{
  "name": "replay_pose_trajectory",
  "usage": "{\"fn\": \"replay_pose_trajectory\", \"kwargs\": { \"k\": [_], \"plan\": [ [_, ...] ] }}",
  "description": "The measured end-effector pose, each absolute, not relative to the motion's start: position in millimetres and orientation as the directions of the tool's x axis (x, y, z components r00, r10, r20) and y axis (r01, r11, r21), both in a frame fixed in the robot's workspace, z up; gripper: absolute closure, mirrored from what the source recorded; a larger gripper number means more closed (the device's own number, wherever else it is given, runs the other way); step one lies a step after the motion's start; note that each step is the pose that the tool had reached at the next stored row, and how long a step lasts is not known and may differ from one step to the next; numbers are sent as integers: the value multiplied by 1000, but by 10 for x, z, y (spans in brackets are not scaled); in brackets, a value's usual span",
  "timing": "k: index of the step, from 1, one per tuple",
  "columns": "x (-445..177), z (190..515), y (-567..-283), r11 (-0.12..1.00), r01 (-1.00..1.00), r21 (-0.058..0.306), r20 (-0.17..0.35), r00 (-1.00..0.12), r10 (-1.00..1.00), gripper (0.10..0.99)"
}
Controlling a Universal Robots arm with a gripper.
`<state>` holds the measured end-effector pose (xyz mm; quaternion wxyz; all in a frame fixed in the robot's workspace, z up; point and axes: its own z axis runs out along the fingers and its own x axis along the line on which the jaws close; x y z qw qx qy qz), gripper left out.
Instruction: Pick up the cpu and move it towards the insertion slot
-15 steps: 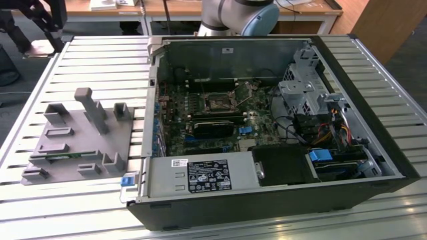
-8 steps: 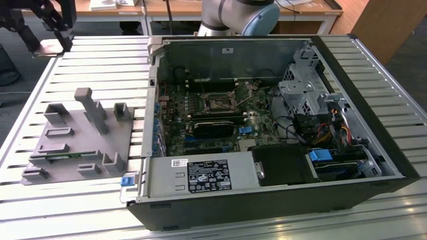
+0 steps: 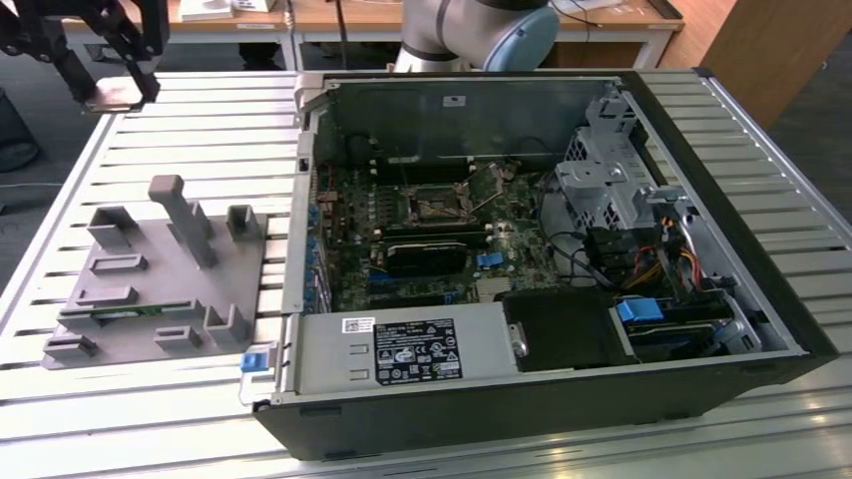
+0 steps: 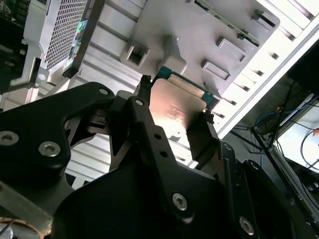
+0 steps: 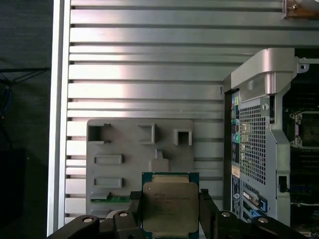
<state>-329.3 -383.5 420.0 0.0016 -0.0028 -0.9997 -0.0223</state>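
Slatted aluminium table [image 3: 174, 140] carries the whole setup; wooden desks sit behind it, with the pale arm base [image 3: 480, 35] at the far edge. Open computer case [image 3: 533, 249] lies on its side toward the exterior view's right, motherboard exposed. The insertion slot [image 3: 436, 205] sits near the board's middle, a square dark socket with a shiny metal frame, with nothing over it; a long black block [image 3: 429, 255] lies just beside it on the near side. Grey plastic fixture [image 3: 160, 279] rests on the table at the exterior view's left, well apart from the case opening, with upright posts and shallow recesses; a narrow green memory stick [image 5: 107, 199] lies in one recess along its edge. Gripper [image 3: 114, 95] hangs high above the table's far corner at the exterior view's left, above and beyond the fixture, well away from the socket. In both wrist views its black fingers [image 5: 135, 214] pinch the cpu [image 5: 170, 206] by two opposite edges, the chip held clear of the fixture with its silvery lid facing the first wrist camera and a green-edged rim around it. In the second wrist view the cpu [image 4: 174, 112] shows lit warm between the finger pads [image 4: 199, 134], with the fixture [image 4: 209, 35] beyond it.
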Motion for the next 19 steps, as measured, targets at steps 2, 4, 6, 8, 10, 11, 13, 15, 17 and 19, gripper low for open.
{"fn": "replay_pose_trajectory", "kwargs": {
  "k": [2,4,6,8,10,11,13,15,17,19],
  "plan": [
    [-3266,4200,-3831,999,6,45,3,-1000,5,545],
    [-3241,4200,-3826,999,6,45,3,-1000,6,545],
    [-3217,4200,-3822,999,6,45,3,-1000,6,545],
    [-3194,4200,-3817,999,6,45,3,-1000,6,545],
    [-3169,4200,-3813,999,6,44,3,-1000,6,545],
    [-3157,4200,-3811,999,6,45,3,-1000,6,545],
    [-3133,4199,-3807,999,6,45,3,-1000,5,545],
    [-3109,4200,-3802,999,6,45,3,-1000,6,545],
    [-3086,4200,-3798,999,6,45,3,-1000,5,545],
    [-3061,4200,-3794,999,6,45,3,-1000,6,545]
  ]
}}
